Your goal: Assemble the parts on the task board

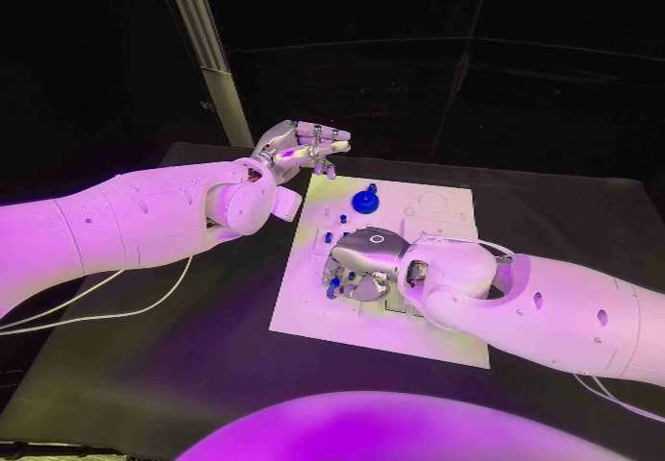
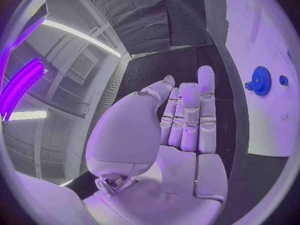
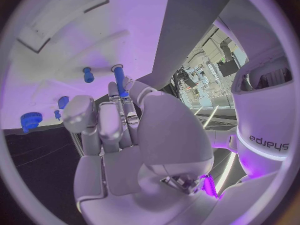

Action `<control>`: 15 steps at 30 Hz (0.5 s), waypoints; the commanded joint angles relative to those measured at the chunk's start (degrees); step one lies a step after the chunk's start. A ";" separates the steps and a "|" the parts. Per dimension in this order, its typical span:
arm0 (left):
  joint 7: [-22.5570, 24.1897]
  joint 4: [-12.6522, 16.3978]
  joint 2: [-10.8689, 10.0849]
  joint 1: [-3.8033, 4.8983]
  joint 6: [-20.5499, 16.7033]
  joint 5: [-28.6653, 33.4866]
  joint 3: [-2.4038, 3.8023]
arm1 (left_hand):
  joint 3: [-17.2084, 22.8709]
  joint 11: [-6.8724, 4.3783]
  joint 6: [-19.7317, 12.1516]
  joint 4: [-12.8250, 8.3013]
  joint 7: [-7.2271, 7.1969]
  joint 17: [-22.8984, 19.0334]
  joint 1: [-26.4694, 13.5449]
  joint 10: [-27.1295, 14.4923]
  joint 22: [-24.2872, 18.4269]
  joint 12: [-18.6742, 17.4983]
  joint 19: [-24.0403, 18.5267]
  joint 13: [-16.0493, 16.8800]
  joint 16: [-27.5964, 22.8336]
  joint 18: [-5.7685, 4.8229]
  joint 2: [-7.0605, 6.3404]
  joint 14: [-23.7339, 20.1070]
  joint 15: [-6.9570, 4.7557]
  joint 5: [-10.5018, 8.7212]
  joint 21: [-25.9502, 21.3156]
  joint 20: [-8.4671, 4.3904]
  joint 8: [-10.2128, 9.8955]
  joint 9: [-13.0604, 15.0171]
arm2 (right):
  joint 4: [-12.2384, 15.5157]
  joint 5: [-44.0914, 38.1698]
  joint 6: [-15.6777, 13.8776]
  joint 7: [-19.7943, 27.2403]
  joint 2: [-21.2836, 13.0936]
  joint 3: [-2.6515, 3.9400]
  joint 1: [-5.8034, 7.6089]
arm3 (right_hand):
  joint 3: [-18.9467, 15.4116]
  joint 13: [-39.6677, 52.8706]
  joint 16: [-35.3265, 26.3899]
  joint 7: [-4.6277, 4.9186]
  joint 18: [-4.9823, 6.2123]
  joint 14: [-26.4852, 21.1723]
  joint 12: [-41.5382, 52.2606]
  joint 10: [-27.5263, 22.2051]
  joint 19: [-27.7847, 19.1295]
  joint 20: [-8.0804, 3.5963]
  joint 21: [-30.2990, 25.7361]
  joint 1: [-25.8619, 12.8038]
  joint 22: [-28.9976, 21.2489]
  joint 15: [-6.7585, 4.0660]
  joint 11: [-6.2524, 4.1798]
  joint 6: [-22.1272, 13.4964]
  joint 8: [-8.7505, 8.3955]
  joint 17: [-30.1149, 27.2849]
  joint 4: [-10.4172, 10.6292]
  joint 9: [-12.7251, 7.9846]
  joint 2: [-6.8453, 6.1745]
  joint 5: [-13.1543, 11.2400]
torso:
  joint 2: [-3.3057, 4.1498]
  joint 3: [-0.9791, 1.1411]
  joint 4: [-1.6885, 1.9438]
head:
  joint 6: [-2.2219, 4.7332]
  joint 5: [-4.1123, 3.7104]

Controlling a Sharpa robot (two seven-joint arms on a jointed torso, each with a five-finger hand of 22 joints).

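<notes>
Task board point(image 1: 430, 331): white plate, centre of black surface point(image 1: 208, 365). Blue gear point(image 1: 364, 201) stands near the board's 12 o'clock edge; small blue pegs point(image 1: 329, 236) at its 9 o'clock side; assembly judged early, most pieces unplaced. Right hand point(image 1: 363, 269) low over the board; its wrist view shows a blue pin point(image 3: 119, 80) pinched at the fingertips. Left hand point(image 1: 298, 146) off the board's 11 o'clock corner, fingers extended together, holding nothing.

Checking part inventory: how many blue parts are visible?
7: the gear near the task board's far edge; a small piece beside it and four more nearer on the board; a long peg pinched by the right hand. Others may be hidden under that hand.
</notes>
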 commanded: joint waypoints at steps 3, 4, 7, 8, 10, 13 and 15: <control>0.20 -0.02 0.06 0.11 0.68 0.19 0.05 | 0.30 -0.04 0.37 0.11 0.07 -0.06 0.19 0.19 -0.05 0.27 -0.18 -0.08 -0.34 0.37 0.41 -0.36 0.06 0.23 -0.25 -0.17 0.32 0.02 | -0.09 -0.45 1.12 0.40 0.14 0.02 0.06 | 0.31 0.04 0.09 0.47 -0.43 0.87 -0.08 0.70 0.00 0.09 0.22 0.25 -0.05 -0.38 -0.31 0.05 -0.11 -0.08 0.12 -0.01 0.33 0.19 | -0.03 0.00 -0.02 | -0.04 0.03; 0.20 -0.02 0.07 0.11 0.69 0.19 0.05 | 0.30 -0.04 0.37 0.11 0.07 -0.06 0.19 0.19 -0.05 0.27 -0.18 -0.08 -0.34 0.37 0.41 -0.36 0.06 0.23 -0.25 -0.17 0.32 0.02 | -0.19 -0.53 1.32 0.29 0.17 0.02 0.06 | 0.31 0.04 0.09 0.47 -0.43 0.87 -0.08 0.70 0.00 0.09 0.22 0.25 -0.05 -0.38 -0.31 0.05 -0.11 -0.08 0.12 -0.01 0.33 0.19 | -0.03 0.00 -0.02 | -0.04 0.03; 0.19 -0.03 0.07 0.11 0.69 0.19 0.05 | 0.30 -0.04 0.37 0.11 0.07 -0.06 0.19 0.19 -0.05 0.27 -0.18 -0.08 -0.34 0.37 0.41 -0.36 0.06 0.23 -0.25 -0.17 0.32 0.02 | -0.47 -0.91 1.91 -0.05 0.27 0.02 0.06 | 0.31 0.04 0.09 0.47 -0.43 0.87 -0.08 0.70 0.00 0.09 0.22 0.25 -0.05 -0.38 -0.31 0.05 -0.11 -0.08 0.12 -0.01 0.33 0.19 | -0.05 0.00 -0.03 | -0.03 0.01; 0.18 -0.03 0.07 0.11 0.70 0.19 0.05 | 0.30 -0.04 0.37 0.11 0.07 -0.06 0.19 0.19 -0.05 0.27 -0.18 -0.08 -0.34 0.37 0.41 -0.36 0.06 0.23 -0.25 -0.17 0.32 0.02 | -0.58 -1.19 2.12 -0.16 0.32 0.01 0.06 | 0.33 0.04 0.08 0.48 -0.42 0.86 -0.09 0.70 -0.01 0.09 0.21 0.23 -0.07 -0.37 -0.31 0.05 -0.12 -0.10 0.11 -0.01 0.31 0.19 | -0.03 -0.01 -0.03 | -0.01 -0.01; 0.17 -0.03 0.06 0.11 0.70 0.19 0.05 | 0.30 -0.04 0.37 0.11 0.07 -0.06 0.19 0.19 -0.05 0.27 -0.18 -0.08 -0.34 0.37 0.41 -0.36 0.06 0.23 -0.25 -0.17 0.32 0.02 | -0.82 -1.77 2.70 -0.33 0.46 0.00 0.06 | 0.35 0.05 0.07 0.48 -0.42 0.86 -0.11 0.70 -0.03 0.09 0.20 0.21 -0.10 -0.37 -0.30 0.06 -0.12 -0.13 0.09 -0.01 0.29 0.19 | -0.03 -0.01 -0.03 | -0.01 -0.01; 0.17 -0.02 0.04 0.11 0.70 0.19 0.05 | 0.30 -0.04 0.37 0.11 0.07 -0.06 0.19 0.19 -0.05 0.27 -0.18 -0.08 -0.34 0.37 0.41 -0.36 0.06 0.23 -0.25 -0.17 0.32 0.02 | -0.94 -2.12 3.25 -0.47 0.55 -0.28 0.05 | 0.35 0.05 0.07 0.48 -0.42 0.86 -0.11 0.70 -0.03 0.09 0.20 0.21 -0.10 -0.37 -0.30 0.06 -0.12 -0.13 0.09 -0.01 0.29 0.19 | 0.00 0.00 -0.04 | -0.06 -0.01; 0.16 -0.01 0.02 0.11 0.70 0.19 0.05 | 0.30 -0.04 0.37 0.11 0.07 -0.06 0.19 0.19 -0.05 0.27 -0.18 -0.08 -0.34 0.37 0.41 -0.36 0.06 0.23 -0.25 -0.17 0.32 0.02 | -0.96 -2.38 3.51 -0.58 0.59 -0.57 0.05 | 0.35 0.05 0.07 0.48 -0.42 0.86 -0.11 0.70 -0.03 0.09 0.20 0.21 -0.10 -0.37 -0.30 0.06 -0.12 -0.13 0.09 -0.01 0.29 0.19 | 0.03 0.01 -0.05 | -0.10 0.01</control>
